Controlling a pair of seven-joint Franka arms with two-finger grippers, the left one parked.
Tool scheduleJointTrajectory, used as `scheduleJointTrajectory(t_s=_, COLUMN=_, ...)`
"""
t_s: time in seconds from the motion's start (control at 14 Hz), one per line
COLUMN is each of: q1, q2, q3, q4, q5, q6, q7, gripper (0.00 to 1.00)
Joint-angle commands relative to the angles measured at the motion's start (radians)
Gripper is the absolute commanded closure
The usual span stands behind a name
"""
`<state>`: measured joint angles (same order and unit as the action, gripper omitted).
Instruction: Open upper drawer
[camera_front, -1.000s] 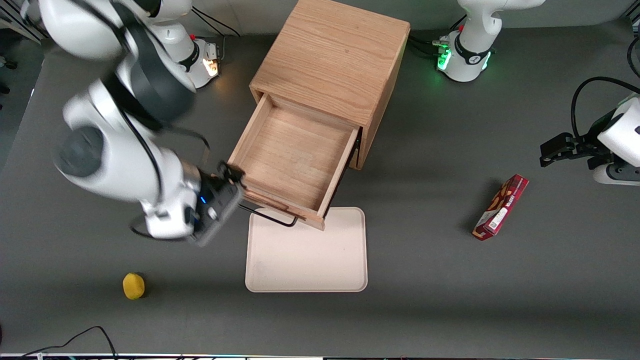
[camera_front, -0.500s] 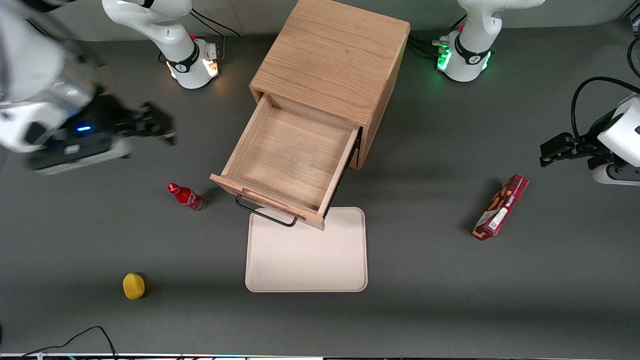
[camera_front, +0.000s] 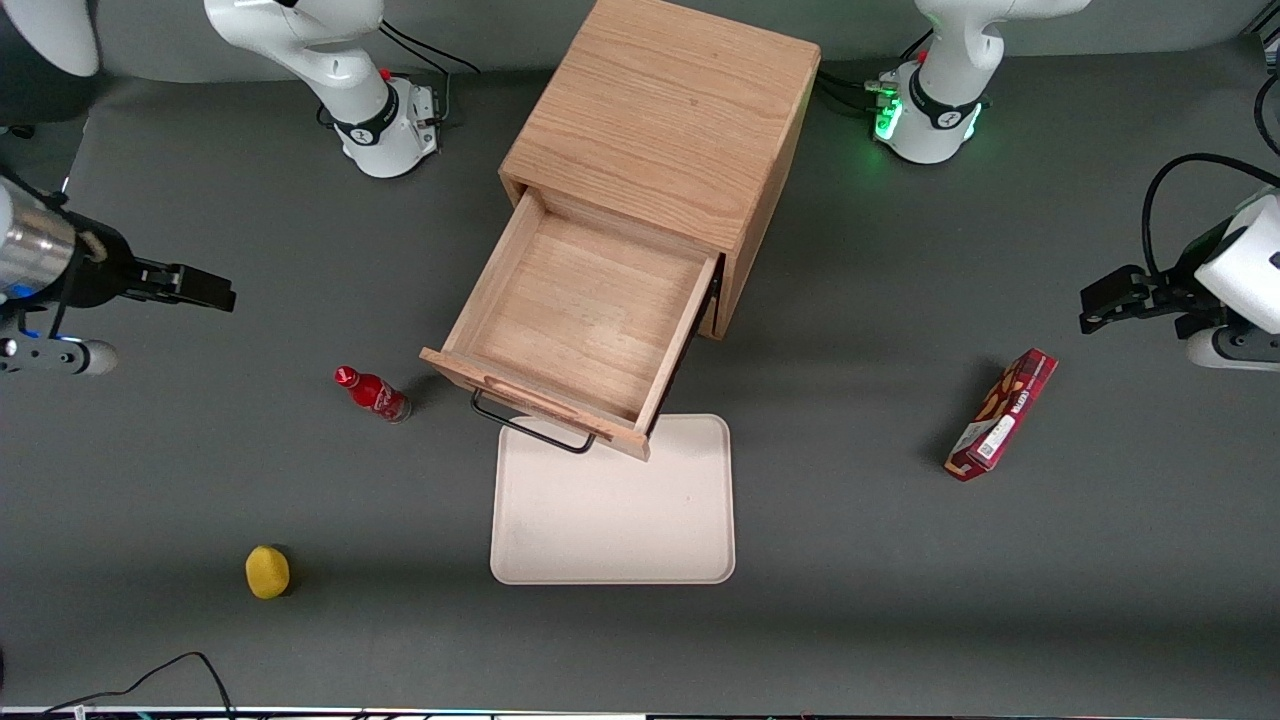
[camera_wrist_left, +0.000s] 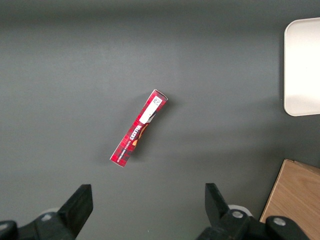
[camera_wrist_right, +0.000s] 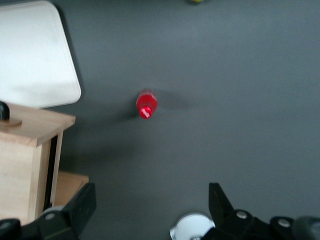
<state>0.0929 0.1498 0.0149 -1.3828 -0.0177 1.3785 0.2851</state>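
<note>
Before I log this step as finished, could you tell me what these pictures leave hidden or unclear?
- Lower drawer: hidden in the front view under the pulled-out upper drawer.
- Label on the red bottle: too small in front view, blurred in right wrist view.
- Gripper, open, toward the working arm's end of the table: its arm is cut by the front view's edge.

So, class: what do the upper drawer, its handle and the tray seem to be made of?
Upper drawer: light oak-like wood, visible grain, matte. Handle: thin black bar, probably coated metal wire. Tray: smooth cream, likely plastic; hard to confirm. The gripper, open, hangs apart toward the working arm's end.
</note>
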Motion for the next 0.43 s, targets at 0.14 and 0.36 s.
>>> scheduleJointTrajectory(t_s=0.14, q1=0.016, q2=-0.371, q3=-0.023, q4=-0.532, q5=0.019, q6=0.315, q7=0.016, gripper=0.00)
scheduleJointTrajectory(t_s=0.36, q1=0.014, q2=-0.293, q3=-0.046, q4=-0.377, q5=0.019, q6=0.187, q7=0.022, gripper=0.00)
